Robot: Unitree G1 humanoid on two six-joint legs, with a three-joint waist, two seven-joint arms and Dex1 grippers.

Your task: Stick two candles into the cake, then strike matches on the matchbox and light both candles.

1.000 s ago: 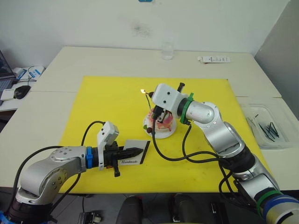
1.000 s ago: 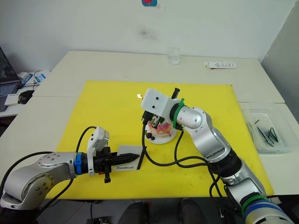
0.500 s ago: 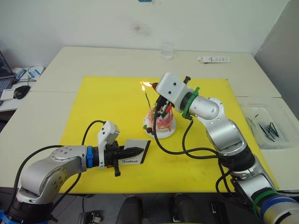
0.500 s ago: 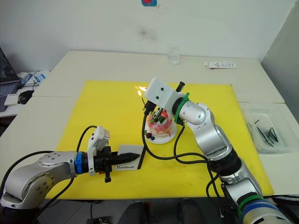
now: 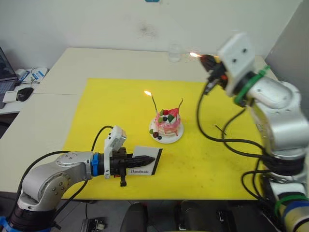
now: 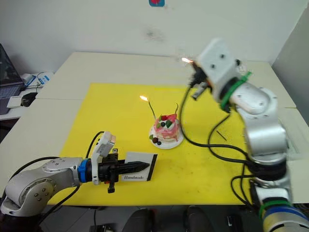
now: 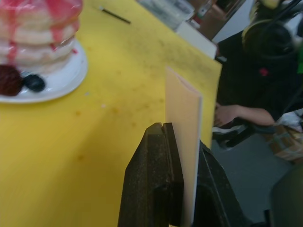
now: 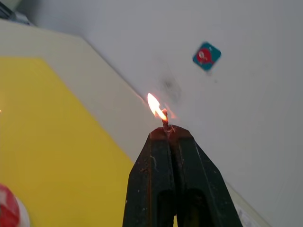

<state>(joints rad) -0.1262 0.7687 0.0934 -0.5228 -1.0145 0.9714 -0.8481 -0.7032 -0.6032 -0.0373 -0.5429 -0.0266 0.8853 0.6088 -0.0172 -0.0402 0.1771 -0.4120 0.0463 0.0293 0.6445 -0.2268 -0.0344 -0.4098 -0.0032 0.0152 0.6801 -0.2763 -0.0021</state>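
1. Cake [image 5: 167, 127] is sitting mid-mat [image 5: 116, 104] with two candles [image 5: 154, 103]; one is burning.
2. Right end effector [image 8: 165, 132] is pinching a flaming match [image 8: 164, 119] above the counter [image 5: 96, 60].
3. Left end effector [image 5: 147, 159] is clamping the matchbox [image 5: 145, 161] on the mat.

Open mat [image 5: 111, 104] beside cake [image 5: 166, 126]

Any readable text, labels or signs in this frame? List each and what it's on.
"Handmade": on the matchbox held in the left gripper.
Printing on the white packet at the table's far edge: too small to read.
Teal and red sticker on the wall: a sign with no legible words.
Nothing legible on the cake or the right gripper, which holds a lit match.
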